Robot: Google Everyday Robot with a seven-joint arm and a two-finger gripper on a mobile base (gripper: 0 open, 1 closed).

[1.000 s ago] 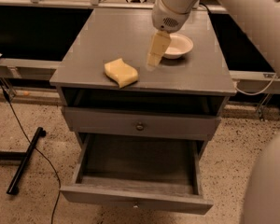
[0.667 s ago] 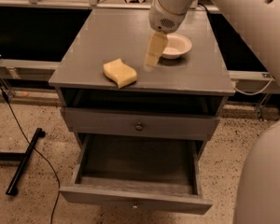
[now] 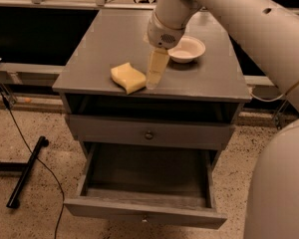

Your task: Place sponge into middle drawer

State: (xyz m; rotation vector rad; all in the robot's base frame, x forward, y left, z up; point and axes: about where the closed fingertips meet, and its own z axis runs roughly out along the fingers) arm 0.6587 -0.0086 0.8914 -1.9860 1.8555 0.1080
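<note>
Pointing down at a slant from the thick white arm (image 3: 239, 19), the gripper (image 3: 153, 82) hangs low over the grey bench top (image 3: 104, 39) near the front edge, just right of the sponge (image 3: 128, 77); whether it is clenched or released I cannot tell, and it grasps nothing that I can see. The sponge is a pale yellow foam block with wavy sides, lying flat close to the front edge and a little left of the middle. A round white bowl (image 3: 186, 49), smooth and shallow, sits behind the gripper toward the right edge, apart from the sponge. The back-left half of the matte top lies bare. Under the front edge is a dark open shelf gap, then an upper drawer front (image 3: 114, 129), closed, with a round metal knob (image 3: 149, 135). Below it the middle drawer (image 3: 144, 212) is pulled well out, its wooden box sides framing a dark floor with nothing in it. A black cable (image 3: 20, 131) trails over the speckled floor (image 3: 45, 118) past the bench's left edge.
</note>
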